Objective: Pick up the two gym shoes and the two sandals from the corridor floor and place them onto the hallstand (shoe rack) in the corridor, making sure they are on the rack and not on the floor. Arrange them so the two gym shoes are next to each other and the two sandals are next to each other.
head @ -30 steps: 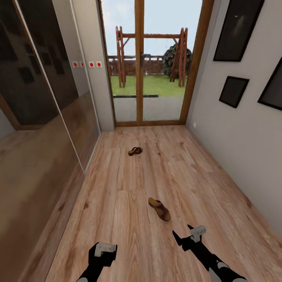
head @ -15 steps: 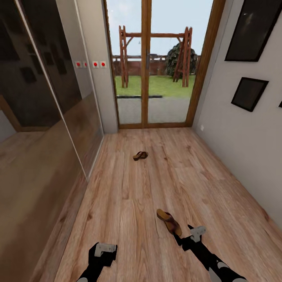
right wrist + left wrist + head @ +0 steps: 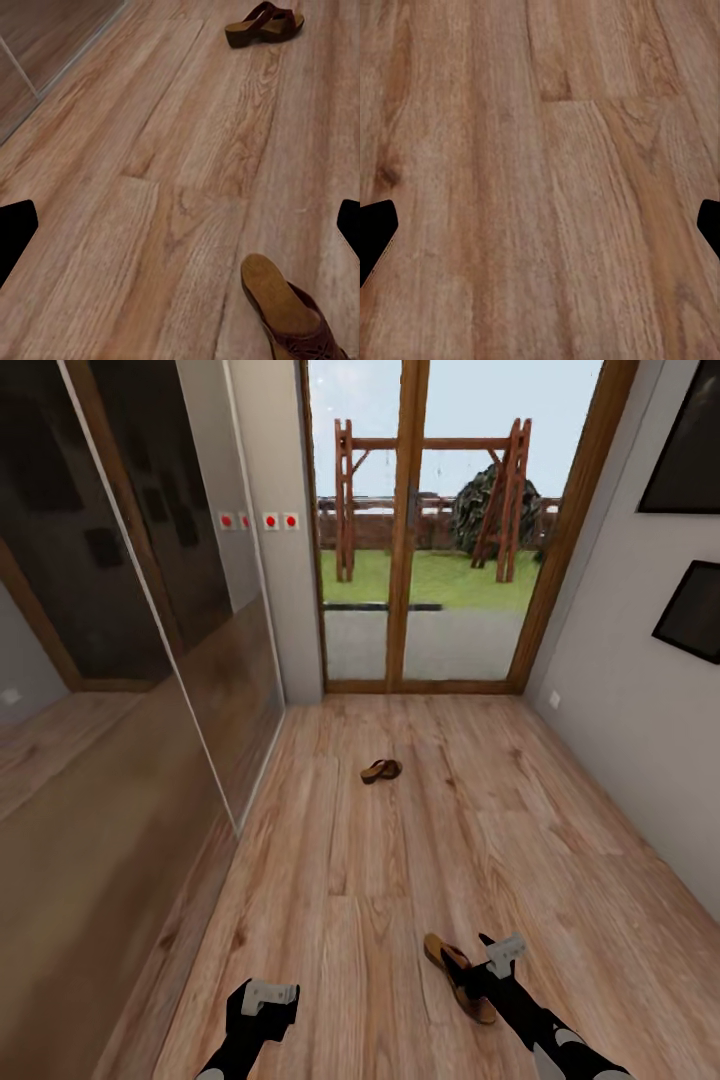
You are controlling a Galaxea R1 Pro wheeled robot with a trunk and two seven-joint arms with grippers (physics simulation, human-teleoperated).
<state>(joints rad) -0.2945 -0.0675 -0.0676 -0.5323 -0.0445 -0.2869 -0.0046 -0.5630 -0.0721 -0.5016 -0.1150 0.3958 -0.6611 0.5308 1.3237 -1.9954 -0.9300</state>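
Near sandal (image 3: 459, 977) — middle partly hidden behind the right gripper (image 3: 484, 960) in the head view; strap end cut off by the frame edge in the right wrist view.
Far sandal (image 3: 381, 770) — too small for strap pattern to be read.
Left gripper (image 3: 262, 1000) — fingertips cut off at both sides of its wrist view.

- No readable text, label, brand, number or sign appears on any surface in these views.
- The red-dotted wall plates (image 3: 270, 520) carry no legible marking.
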